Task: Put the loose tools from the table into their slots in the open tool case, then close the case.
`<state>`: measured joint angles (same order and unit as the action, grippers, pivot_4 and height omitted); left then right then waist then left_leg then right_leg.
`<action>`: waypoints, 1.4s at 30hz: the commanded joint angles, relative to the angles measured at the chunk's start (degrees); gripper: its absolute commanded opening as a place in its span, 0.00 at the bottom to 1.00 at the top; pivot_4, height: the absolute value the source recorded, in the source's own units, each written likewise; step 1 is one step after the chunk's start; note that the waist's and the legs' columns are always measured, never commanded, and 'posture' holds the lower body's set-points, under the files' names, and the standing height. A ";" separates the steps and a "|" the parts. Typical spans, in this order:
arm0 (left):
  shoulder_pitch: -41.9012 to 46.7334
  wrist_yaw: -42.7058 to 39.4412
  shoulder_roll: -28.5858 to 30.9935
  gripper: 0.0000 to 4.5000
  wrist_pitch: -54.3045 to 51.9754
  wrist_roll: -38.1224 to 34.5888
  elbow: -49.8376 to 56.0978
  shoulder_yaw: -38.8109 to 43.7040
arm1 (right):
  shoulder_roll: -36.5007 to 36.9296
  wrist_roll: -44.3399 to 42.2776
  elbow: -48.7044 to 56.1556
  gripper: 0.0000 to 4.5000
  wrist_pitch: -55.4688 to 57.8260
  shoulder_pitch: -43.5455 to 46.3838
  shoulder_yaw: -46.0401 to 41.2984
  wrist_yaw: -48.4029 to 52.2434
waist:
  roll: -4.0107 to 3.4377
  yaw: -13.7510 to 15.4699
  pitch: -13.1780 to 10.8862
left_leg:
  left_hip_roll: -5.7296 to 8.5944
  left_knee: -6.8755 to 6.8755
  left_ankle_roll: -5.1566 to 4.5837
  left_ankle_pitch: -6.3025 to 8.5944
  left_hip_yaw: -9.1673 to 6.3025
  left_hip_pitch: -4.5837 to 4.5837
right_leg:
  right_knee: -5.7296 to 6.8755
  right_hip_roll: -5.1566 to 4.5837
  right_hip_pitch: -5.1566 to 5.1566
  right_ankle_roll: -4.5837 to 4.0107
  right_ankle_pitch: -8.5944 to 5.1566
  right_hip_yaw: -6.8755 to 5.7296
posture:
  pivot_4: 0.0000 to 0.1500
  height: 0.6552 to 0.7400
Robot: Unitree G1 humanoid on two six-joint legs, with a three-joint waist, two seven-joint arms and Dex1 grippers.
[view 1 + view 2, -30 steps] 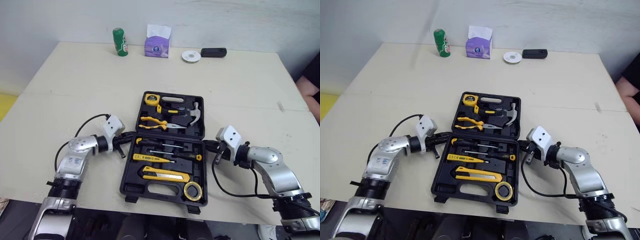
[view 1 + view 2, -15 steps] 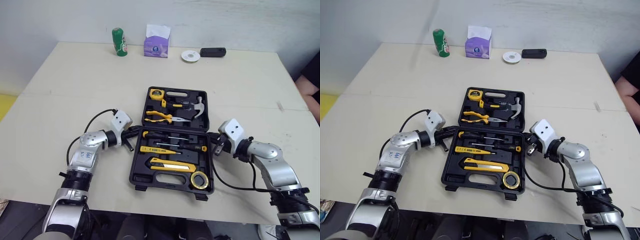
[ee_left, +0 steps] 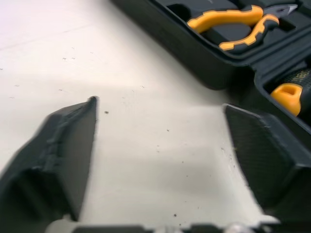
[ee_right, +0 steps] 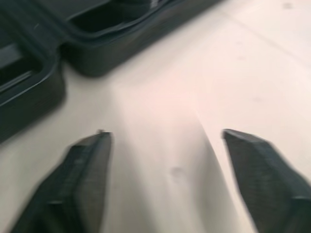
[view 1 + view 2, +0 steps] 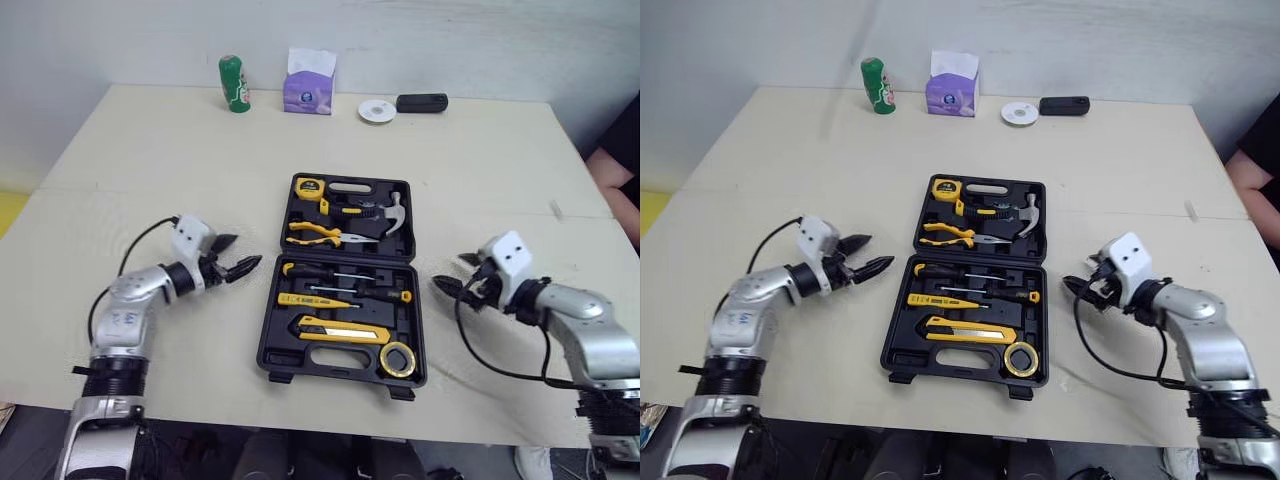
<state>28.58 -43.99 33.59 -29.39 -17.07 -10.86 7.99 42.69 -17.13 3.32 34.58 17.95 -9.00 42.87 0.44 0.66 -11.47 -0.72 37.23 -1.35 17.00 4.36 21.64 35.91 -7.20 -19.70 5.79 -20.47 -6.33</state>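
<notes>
A black tool case (image 5: 278, 362) lies open mid-table, lid flat on the far side. Its slots hold a tape measure (image 5: 311, 186), pliers (image 5: 318, 232), a hammer (image 5: 398, 212), screwdrivers (image 5: 340, 272), a yellow utility knife (image 5: 340, 331) and a yellow tape roll (image 5: 398, 358). My left gripper (image 5: 238, 254) is open just left of the case with nothing in it, pointing at the hinge line. My right gripper (image 5: 452, 271) is open just right of the case, also empty. The left wrist view shows the pliers (image 3: 238, 19) beyond the spread fingers (image 3: 63, 145).
Along the table's far edge stand a green can (image 5: 233, 84), a purple tissue pack (image 5: 309, 88), a white disc (image 5: 375, 110) and a black device (image 5: 421, 102). A person's arm (image 5: 615, 160) shows at the right edge.
Both grippers were shut and close against the case's sides. Now both are open and have drawn back outward from it.
</notes>
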 commanded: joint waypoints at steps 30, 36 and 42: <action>41.39 1.40 -4.76 1.00 -32.05 6.17 -32.06 -17.47 | -9.89 -7.89 -19.19 0.99 57.00 43.68 3.59 -16.67 | 0.02 -0.96 -0.01 | 0.06 0.30 0.08 -0.46 0.56 1.69 | 1.09 0.55 -2.27 0.01 0.03 0.27 | 1.00 1.00; 41.88 3.80 -5.90 1.00 -29.21 7.83 -35.92 -16.05 | -10.57 -6.77 -20.00 0.99 56.12 43.47 3.36 -17.74 | 0.02 -0.95 -0.01 | 0.06 0.35 0.06 -0.46 0.89 1.72 | 1.48 0.50 -2.62 0.00 0.03 0.50 | 1.00 1.00; 42.39 3.64 -6.27 1.00 -27.97 9.21 -37.44 -16.57 | -12.11 -5.41 -22.20 0.99 54.51 43.89 2.35 -19.34 | 0.02 -0.98 -0.01 | 0.03 0.53 0.06 -0.46 1.00 1.73 | 1.71 0.48 -2.73 0.00 0.03 0.58 | 1.00 1.00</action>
<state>69.92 -40.26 27.18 -57.78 -9.08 -48.00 -8.28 30.56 -22.74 -19.09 89.90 60.63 -5.04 23.96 0.47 -0.32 -11.47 -0.69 37.79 -1.28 16.53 5.39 23.37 37.64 -6.72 -22.45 5.80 -20.43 -5.73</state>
